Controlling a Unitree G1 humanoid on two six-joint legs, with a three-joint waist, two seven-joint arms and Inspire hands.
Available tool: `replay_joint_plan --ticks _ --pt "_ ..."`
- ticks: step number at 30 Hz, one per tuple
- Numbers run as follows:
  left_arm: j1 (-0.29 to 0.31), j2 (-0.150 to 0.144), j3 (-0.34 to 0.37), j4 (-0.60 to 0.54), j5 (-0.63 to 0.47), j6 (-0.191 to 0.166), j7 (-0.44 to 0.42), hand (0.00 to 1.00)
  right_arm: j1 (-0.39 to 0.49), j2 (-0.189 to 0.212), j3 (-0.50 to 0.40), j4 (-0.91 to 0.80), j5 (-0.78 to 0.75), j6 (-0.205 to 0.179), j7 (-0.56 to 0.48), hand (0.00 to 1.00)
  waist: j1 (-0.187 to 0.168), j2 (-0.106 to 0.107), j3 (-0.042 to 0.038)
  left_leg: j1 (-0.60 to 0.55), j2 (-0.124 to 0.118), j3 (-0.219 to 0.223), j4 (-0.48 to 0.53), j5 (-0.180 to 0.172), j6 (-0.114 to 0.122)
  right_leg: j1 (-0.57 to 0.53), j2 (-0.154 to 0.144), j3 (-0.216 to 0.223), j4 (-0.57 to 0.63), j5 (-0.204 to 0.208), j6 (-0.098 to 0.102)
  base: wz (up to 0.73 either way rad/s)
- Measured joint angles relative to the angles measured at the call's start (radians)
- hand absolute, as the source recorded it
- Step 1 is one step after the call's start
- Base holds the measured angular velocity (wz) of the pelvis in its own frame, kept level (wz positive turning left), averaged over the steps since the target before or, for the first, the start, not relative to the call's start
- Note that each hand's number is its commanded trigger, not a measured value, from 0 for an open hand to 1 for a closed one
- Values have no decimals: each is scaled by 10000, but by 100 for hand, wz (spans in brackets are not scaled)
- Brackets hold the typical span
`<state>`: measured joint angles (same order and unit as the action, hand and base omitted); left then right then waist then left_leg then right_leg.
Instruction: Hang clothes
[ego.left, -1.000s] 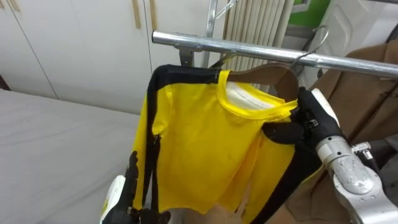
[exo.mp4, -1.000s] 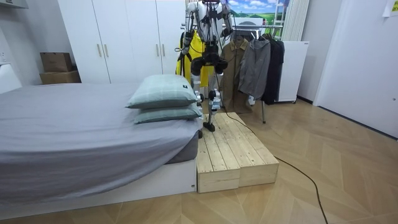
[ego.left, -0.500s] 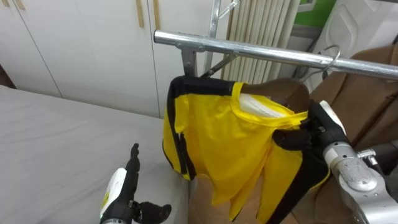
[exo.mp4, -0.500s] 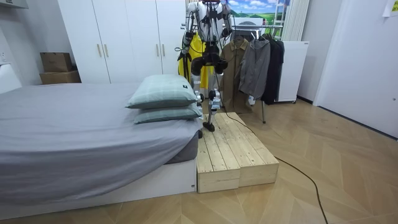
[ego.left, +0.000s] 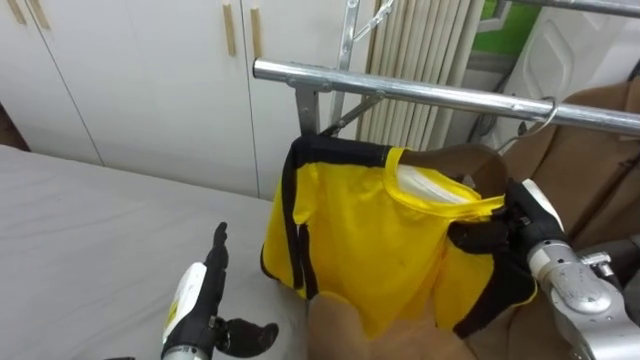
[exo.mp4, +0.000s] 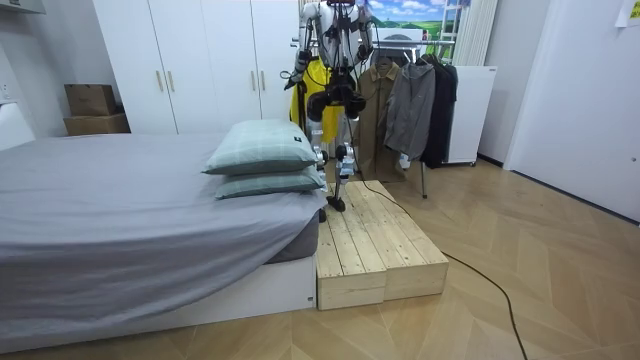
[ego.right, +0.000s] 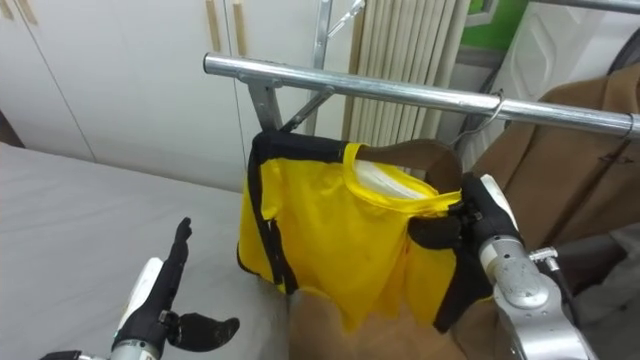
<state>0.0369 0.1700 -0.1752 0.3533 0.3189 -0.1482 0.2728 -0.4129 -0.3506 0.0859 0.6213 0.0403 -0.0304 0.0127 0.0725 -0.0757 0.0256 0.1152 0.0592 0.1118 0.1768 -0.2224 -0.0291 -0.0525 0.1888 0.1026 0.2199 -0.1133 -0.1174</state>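
Observation:
A yellow shirt (ego.left: 370, 240) with black trim hangs on a hanger just below the metal rail (ego.left: 400, 88). The hanger's wire hook (ego.left: 538, 108) is up at the rail; I cannot tell whether it rests on it. My right hand (ego.left: 505, 232) is shut on the shirt's right shoulder beside the collar, fingers curled round cloth and hanger. My left hand (ego.left: 195, 305) is low at the left, apart from the shirt, fingers straight and thumb out, holding nothing. In the room view I stand on a wooden platform (exo.mp4: 380, 250) at the rack, with the yellow shirt (exo.mp4: 310, 85) before me.
A brown coat (ego.left: 590, 150) hangs on the rail right of the shirt. The grey bed (ego.left: 90, 230) lies below on the left, with white wardrobe doors (ego.left: 120, 70) behind it. Further clothes (exo.mp4: 410, 100) hang along the rack. Two pillows (exo.mp4: 265, 150) lie on the bed's end.
The shirt has moved to the right along the rail in my right hand. My left hand, earlier at the shirt's lower left edge, is now clear of it and open.

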Motion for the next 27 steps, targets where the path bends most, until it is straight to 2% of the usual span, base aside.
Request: replay_joint_plan --ticks 4,9,27 --pt "11 12 -1 -1 -1 83 0 0 0 0 2 0 -1 0 -5 100 -76 0 -1 1 8 145 -18 0 0 -14 -1 12 1 27 -47 0" --pt "10 72 -1 -2 -1 99 0 0 1 0 2 0 -1 0 -51 100 -134 -3 -2 1 9 229 -78 0 0 -32 0 13 -2 4 -7 0" --pt "6 82 0 -3 76 104 -12 0 2 1 2 282 -2 1 -250 100 -126 -134 -47 2 14 288 -95 0 0 -33 4 32 3 -6 8 0"
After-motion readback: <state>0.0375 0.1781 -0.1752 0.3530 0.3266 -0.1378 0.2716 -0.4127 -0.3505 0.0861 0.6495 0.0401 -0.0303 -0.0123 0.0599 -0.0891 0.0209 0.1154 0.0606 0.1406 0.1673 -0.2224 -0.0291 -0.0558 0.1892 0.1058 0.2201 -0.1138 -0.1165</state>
